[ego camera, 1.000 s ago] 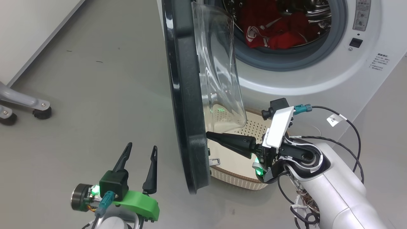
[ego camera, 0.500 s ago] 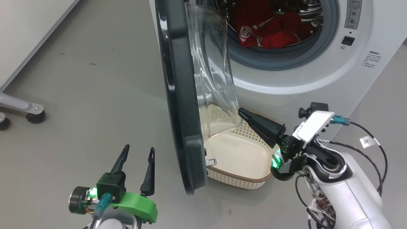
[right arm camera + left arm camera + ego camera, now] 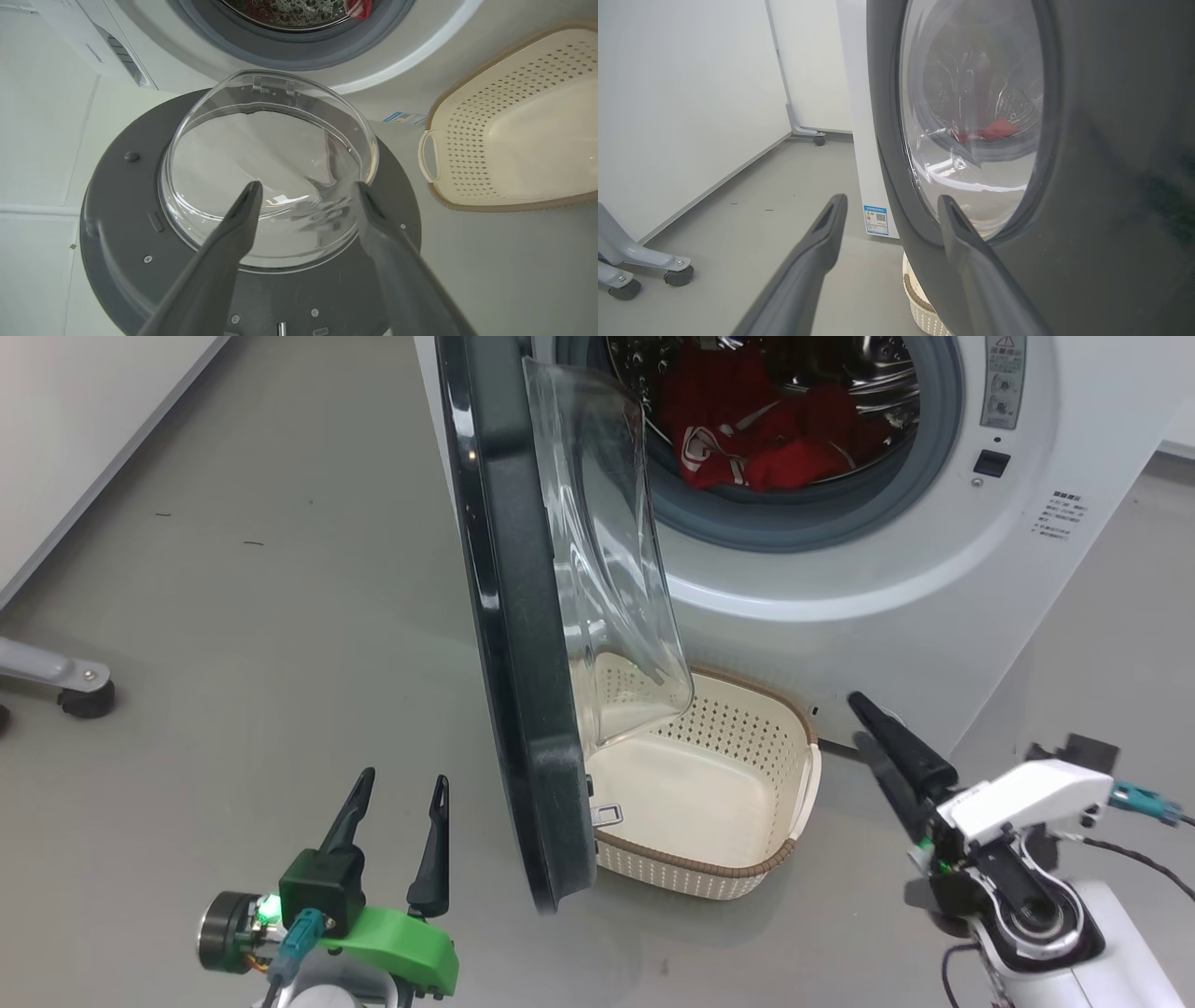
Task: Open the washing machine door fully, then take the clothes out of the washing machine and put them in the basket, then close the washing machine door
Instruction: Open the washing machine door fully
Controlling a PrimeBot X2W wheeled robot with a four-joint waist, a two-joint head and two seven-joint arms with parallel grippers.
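The washing machine door (image 3: 509, 616) is standing out edge-on from the washing machine (image 3: 934, 579), roughly square to its front rather than swung flat back, so the opening step is looking unfinished to me. The clothes (image 3: 756, 439) are lying inside the drum, near its front lip. The basket (image 3: 709, 868) is sitting on the floor at the foot of the machine, with the door's glass bowl hanging over its left part.

Both end effectors are holding nothing. The left end effector (image 3: 404, 775) is hovering with fingers spread just outside the door's outer face. The right end effector (image 3: 859, 719) is gaping wide beside the basket's right end, clear of the door.

The main risk is the half-swung door. It is narrowing the path to the drum, and a reaching right arm could be clipping the bowl. Garments dropped toward the basket could be catching on that overhang and landing on the floor. Whether the door's lower edge clears the basket rim is hard to judge here; if it does not, pushing the door wider could be dragging the basket.
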